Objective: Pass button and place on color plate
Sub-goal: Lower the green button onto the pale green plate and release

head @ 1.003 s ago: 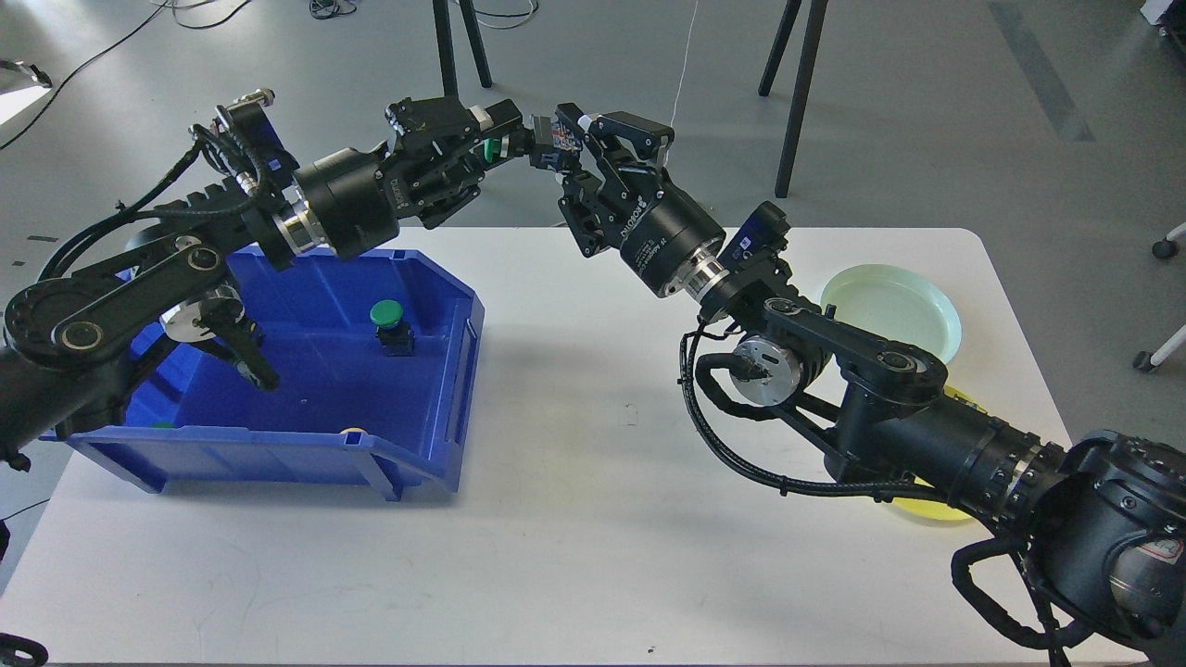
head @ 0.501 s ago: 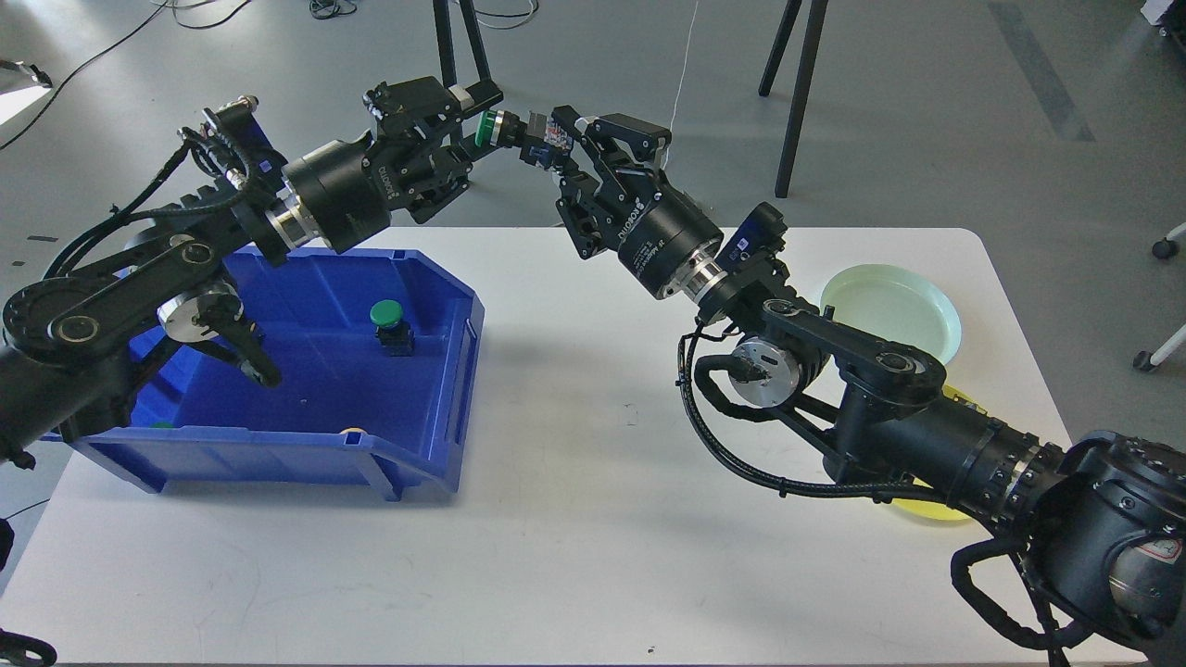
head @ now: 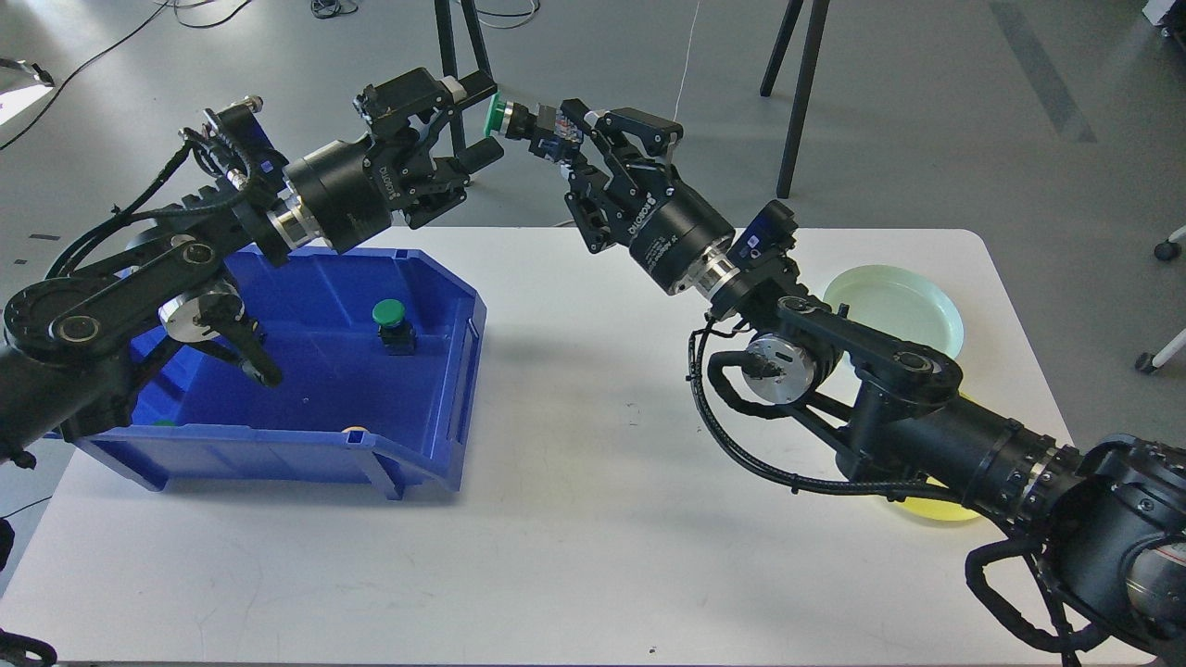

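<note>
Green button [head: 501, 116] has been released by left gripper [head: 474, 119], whose fingers have been spread apart; it is now held only by right gripper [head: 556, 141], which has been shifted slightly right and up.

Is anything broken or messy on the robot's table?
Nothing stands out. The blue bin sits flat with a green button upright inside, the green plate is unspilled, and the right gripper holds another green button in the air.
</note>
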Controlling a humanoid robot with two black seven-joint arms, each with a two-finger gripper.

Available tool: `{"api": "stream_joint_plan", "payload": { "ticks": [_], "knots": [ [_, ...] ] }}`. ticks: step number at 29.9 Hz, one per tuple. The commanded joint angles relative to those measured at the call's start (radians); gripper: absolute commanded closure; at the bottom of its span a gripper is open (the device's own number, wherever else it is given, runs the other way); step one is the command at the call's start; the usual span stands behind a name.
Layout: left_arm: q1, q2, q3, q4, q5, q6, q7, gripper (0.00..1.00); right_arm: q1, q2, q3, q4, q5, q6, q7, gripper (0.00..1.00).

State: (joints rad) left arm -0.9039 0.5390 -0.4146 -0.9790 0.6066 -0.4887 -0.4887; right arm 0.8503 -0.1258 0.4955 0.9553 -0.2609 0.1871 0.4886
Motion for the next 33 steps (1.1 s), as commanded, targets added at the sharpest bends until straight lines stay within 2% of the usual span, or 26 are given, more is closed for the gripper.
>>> {"api": "stream_joint_plan", "payload": {
  "ticks": [1,6,9,13,16,18,21,27,33],
  "knots": [
    [0.002,-0.001,-0.001,0.019,-0.034,0.0,0.0,0.16,-0.048,-0.148,0.027,0.034,-0.026,-0.008,0.0,0.94],
    [0.003,-0.001,0.0,0.02,-0.041,0.0,0.0,0.15,-0.154,-0.323,0.09,0.076,-0.043,-0.069,0.0,0.94],
    [0.003,-0.001,0.0,0.02,-0.041,0.0,0.0,0.14,-0.198,-0.417,0.089,0.074,-0.106,-0.162,0.0,0.94],
    [0.003,-0.001,0.0,0.02,-0.042,0.0,0.0,0.14,-0.258,-0.463,0.083,0.056,-0.233,-0.326,0.0,0.94],
    [0.003,-0.001,0.0,0.02,-0.042,0.0,0.0,0.13,-0.292,-0.466,0.052,-0.016,-0.371,-0.444,0.0,0.94],
    [0.003,-0.001,0.0,0.02,-0.044,0.0,0.0,0.13,-0.293,-0.451,0.009,-0.096,-0.423,-0.51,0.0,0.94],
    [0.003,-0.001,0.0,0.02,-0.044,0.0,0.0,0.13,-0.281,-0.391,-0.055,-0.231,-0.439,-0.555,0.0,0.94],
    [0.01,-0.001,0.0,0.02,-0.044,0.0,0.0,0.13,-0.203,-0.23,-0.149,-0.541,-0.442,-0.563,0.0,0.94],
    [0.01,-0.001,-0.001,0.02,-0.045,0.0,0.0,0.13,-0.162,-0.101,-0.239,-0.719,-0.437,-0.555,0.0,0.89]
  ]
}}
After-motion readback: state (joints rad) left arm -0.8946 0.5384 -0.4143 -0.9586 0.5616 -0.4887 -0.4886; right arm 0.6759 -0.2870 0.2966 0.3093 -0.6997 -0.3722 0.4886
